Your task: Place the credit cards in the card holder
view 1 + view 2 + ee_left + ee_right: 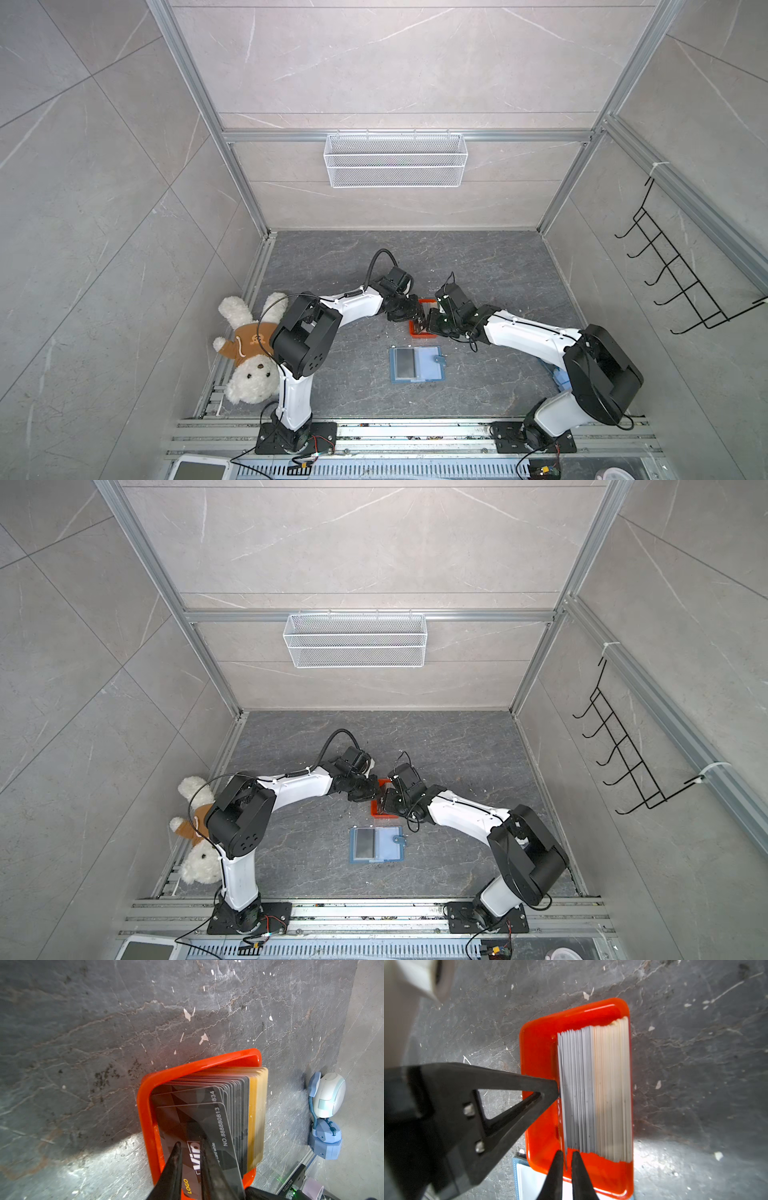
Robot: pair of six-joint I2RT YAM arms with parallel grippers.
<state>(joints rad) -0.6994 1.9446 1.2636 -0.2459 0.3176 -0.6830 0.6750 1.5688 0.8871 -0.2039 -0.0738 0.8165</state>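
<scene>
The credit cards (pixel 596 1084) stand on edge as a thick stack in a small orange tray (pixel 539 1053), dark-faced in the left wrist view (pixel 239 1105). My right gripper (pixel 567 1155) is slightly open around the end of the outermost card, which shows as a thin edge between its fingertips. My left gripper (pixel 190 1144) is slightly open, and one of its fingers (pixel 529 1093) touches the stack's front face. In both top views the two grippers (pixel 417 313) (pixel 424 324) meet over the tray (pixel 415 330). The blue card holder (pixel 417 363) (pixel 376 844) lies open and flat nearer the front.
A teddy bear (pixel 249 357) lies at the left wall by the left arm. A blue and white toy (pixel 326 1115) sits near the right arm's base. A white wire basket (pixel 395 160) hangs on the back wall and a black hook rack (pixel 681 274) on the right wall.
</scene>
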